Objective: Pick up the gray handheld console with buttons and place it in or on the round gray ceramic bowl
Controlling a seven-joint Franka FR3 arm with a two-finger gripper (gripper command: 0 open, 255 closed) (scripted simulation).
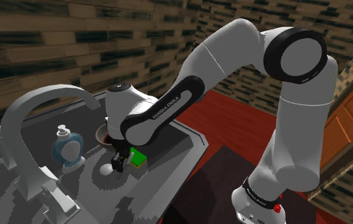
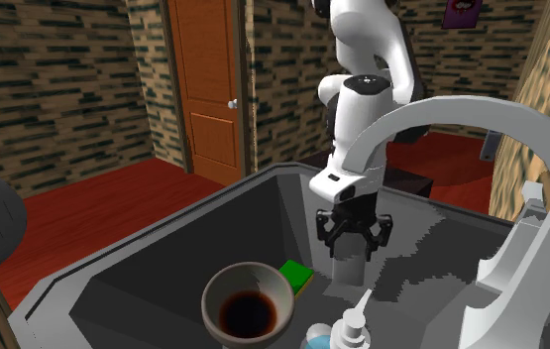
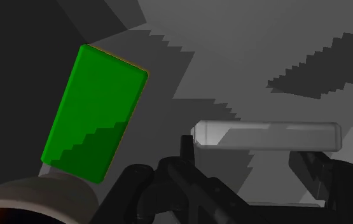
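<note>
Reaches from the stand (image 1: 257, 202) down into the dark gray sink (image 1: 178, 153) with the white arm (image 1: 232, 57). Hangs the black gripper (image 1: 119, 161) low over the sink floor, near the foot of the big curved faucet (image 1: 35, 105). Carries both fingers spread apart, clasping nothing. Frames the console (image 3: 267, 135) between them in the wrist view: a pale gray bar, standing on its edge on the sink floor at the fingertips. Perhaps grazes one end of it with a fingertip; hard to judge from so close. Sits straight above that same pale bar in the second exterior view. Finds the console outside the bowl (image 2: 213, 292), apart from it. Shows the bowl upright on the sink floor, round, gray outside, dark reddish brown inside, toward the second exterior view's lower middle. Places a flat green block (image 3: 95, 111) just beside the bowl's rim, between bowl and console. Sets a blue soap dispenser (image 1: 67, 147) with a white pump at the faucet's base, at the shoulder view's left. Closes the scene with brown brick-patterned walls, a red floor (image 2: 94, 203) and an orange-brown door (image 2: 208, 89) behind the sink in the second exterior view.
</note>
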